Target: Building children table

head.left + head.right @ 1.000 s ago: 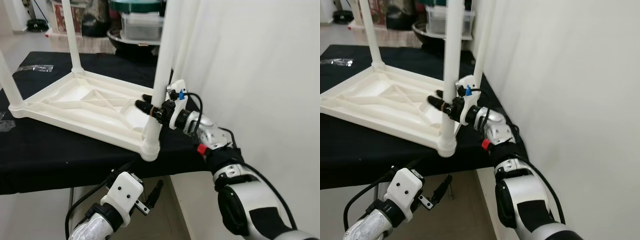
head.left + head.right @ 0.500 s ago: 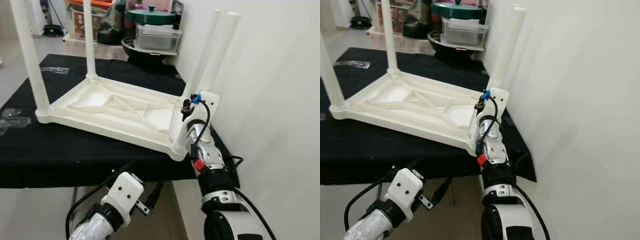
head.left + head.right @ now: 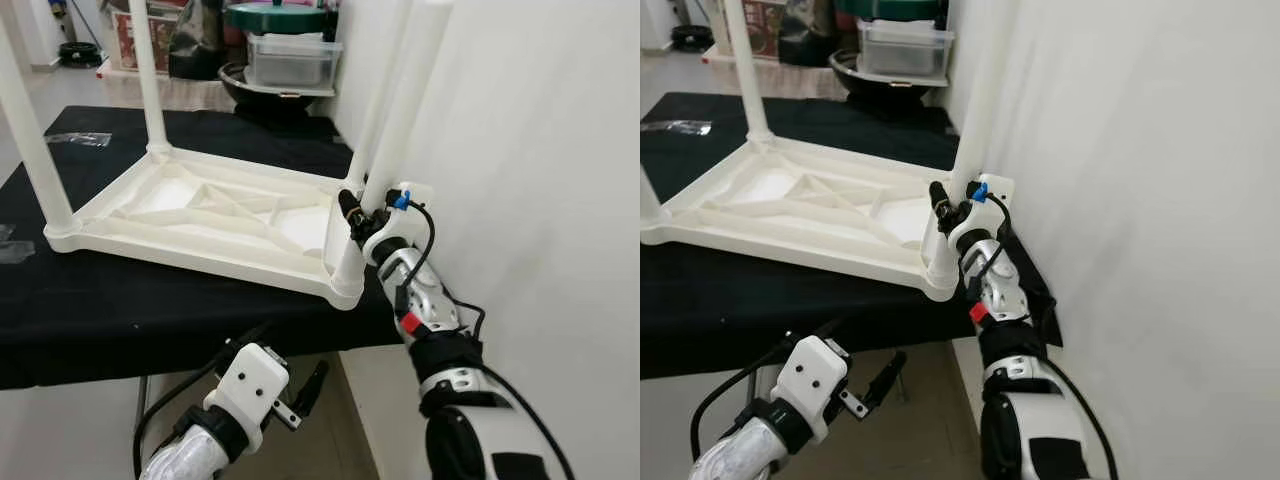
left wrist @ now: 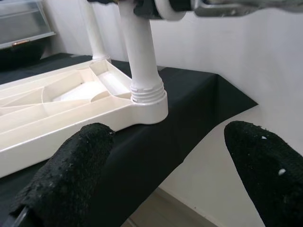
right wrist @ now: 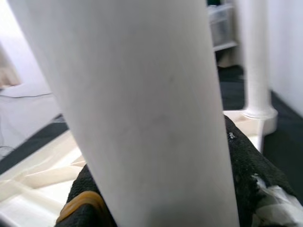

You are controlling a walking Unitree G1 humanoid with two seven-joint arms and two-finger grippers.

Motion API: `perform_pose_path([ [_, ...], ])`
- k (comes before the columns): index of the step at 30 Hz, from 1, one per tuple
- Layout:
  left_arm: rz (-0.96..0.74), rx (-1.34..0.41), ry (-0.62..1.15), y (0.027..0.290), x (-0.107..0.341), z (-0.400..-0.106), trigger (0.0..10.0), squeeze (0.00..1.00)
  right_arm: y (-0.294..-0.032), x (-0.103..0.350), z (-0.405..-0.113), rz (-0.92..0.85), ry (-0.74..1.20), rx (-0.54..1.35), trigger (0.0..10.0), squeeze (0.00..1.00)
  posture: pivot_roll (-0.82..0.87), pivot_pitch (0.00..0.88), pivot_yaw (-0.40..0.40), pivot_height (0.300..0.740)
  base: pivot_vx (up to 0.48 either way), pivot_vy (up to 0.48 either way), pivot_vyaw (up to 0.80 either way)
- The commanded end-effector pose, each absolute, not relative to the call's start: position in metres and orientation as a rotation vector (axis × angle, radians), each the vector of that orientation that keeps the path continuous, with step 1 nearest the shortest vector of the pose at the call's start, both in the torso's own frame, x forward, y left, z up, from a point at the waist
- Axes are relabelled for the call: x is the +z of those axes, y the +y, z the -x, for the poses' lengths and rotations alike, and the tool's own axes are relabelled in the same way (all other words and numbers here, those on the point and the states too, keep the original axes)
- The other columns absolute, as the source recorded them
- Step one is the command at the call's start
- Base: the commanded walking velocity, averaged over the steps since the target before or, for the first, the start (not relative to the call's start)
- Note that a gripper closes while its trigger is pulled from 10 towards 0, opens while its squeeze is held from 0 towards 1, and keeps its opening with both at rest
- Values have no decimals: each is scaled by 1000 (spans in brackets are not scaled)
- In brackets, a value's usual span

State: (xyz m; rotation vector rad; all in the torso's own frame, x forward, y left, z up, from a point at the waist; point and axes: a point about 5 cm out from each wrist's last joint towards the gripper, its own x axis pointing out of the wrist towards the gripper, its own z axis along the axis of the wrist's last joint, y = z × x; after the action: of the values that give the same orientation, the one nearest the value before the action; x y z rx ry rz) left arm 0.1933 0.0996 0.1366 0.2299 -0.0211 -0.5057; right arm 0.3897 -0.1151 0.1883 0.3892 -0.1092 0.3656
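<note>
R gripper (image 3: 352, 212) is clamped on the near-right leg (image 3: 395, 140) of the table (image 3: 200, 215), low on the leg, just above its socket; in the R wrist view the black fingers (image 5: 246, 170) sit either side of the white tube. L gripper (image 3: 305, 390) sits just off the bench edge, fingers apart w/ nothing between; the L wrist view looks past both pads (image 4: 71, 175) at the corner socket (image 4: 147, 97).

Table is white plastic, upside down, top flat on a black cloth (image 3: 120, 310) over a bench, ribbed underside up. Four legs stand up from its corners; the gripped one is at the corner nearest the robot, close to the bench's near edge and beside a white wall (image 3: 540, 150).

Beyond the bench: clear tub (image 3: 292, 62) w/ green lid (image 3: 278, 18). Plastic bag (image 3: 78, 139) lies on the cloth at the far left.
</note>
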Motion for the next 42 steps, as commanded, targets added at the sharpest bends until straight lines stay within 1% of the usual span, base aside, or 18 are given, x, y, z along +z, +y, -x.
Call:
perform_pose_path([
  [1, -230, -512, -20, 98, 135, -195, 10000, 0, -116, 214, -390, -448, -178, 566, 10000, 0, 128, 2, -135, 740, 0, 0, 0],
  [3, -229, -512, -21, 98, 135, -195, 10000, 0, -118, 213, -387, -444, -144, 667, 10000, 0, 128, 2, -135, 740, 0, 0, 0],
  [5, -231, -506, -27, 99, 137, -197, 10000, 0, -106, 213, -369, -360, -61, 1095, 10000, 0, 135, 11, -135, 740, 0, 0, 0],
  [9, -231, -505, -29, 99, 138, -198, 10000, 0, -103, 213, -363, -340, -39, 1192, 10000, 0, 135, 11, -135, 740, 0, 0, 0],
  [11, -235, -501, -28, 100, 138, -198, 10000, 0, -87, 208, -358, -253, 2, 1360, 10000, 0, 149, 16, -139, 740, 0, 0, 0],
  [18, -238, -499, -28, 101, 138, -197, 10000, 0, -69, 198, -364, -152, 50, 1338, 10000, 0, 148, 18, -144, 740, 0, 0, 0],
  [26, -235, -500, -27, 100, 138, -196, 10000, 0, -72, 187, -359, -133, 74, 1364, 10000, 0, 143, 13, -145, 740, 0, 0, 0],
  [27, -234, -501, -27, 99, 137, -196, 10000, 0, -73, 186, -363, -124, 76, 1294, 0, 0, 143, 9, -144, 740, 0, 0, 0],
  [28, -234, -501, -27, 99, 137, -196, 10000, 0, -73, 186, -363, -124, 76, 1294, 0, 0, 143, 9, -144, 740, 0, 0, 0],
  [29, -234, -503, -27, 99, 137, -195, 10000, 0, -75, 185, -372, -109, 83, 1134, 0, 0, 148, 2, -146, 740, 0, 0, 0],
  [31, -235, -503, -27, 98, 137, -195, 10000, 0, -78, 184, -378, -101, 87, 1017, 0, 0, 149, 1, -146, 740, 0, 0, 0],
  [33, -235, -503, -27, 98, 137, -195, 10000, 0, -78, 184, -378, -101, 87, 1017, 0, 0, 149, 1, -146, 740, 0, 0, 0],
  [35, -238, -501, -27, 99, 136, -195, 10000, 0, -95, 178, -393, -112, 97, 633, 0, 0, 148, 0, -142, 740, 0, 0, 0],
  [36, -238, -501, -27, 99, 136, -195, 10000, 0, -95, 178, -393, -112, 97, 633, 0, 0, 148, 0, -142, 740, 0, 0, 0],
  [37, -238, -500, -26, 100, 136, -195, 10000, 0, -108, 173, -397, -166, 120, 395, 0, 0, 145, 0, -141, 740, 0, 0, 0],
  [38, -238, -500, -26, 100, 136, -195, 10000, 0, -108, 173, -397, -166, 120, 395, 0, 0, 145, 0, -141, 740, 0, 0, 0],
  [39, -239, -501, -25, 100, 136, -195, 10000, 0, -119, 168, -398, -193, 137, 195, 0, 0, 140, 0, -139, 740, 0, 0, 0],
  [42, -239, -503, -25, 100, 136, -195, 10000, 0, -124, 164, -396, -241, 157, 65, 0, 0, 140, 0, -139, 740, 0, 0, 0],
])
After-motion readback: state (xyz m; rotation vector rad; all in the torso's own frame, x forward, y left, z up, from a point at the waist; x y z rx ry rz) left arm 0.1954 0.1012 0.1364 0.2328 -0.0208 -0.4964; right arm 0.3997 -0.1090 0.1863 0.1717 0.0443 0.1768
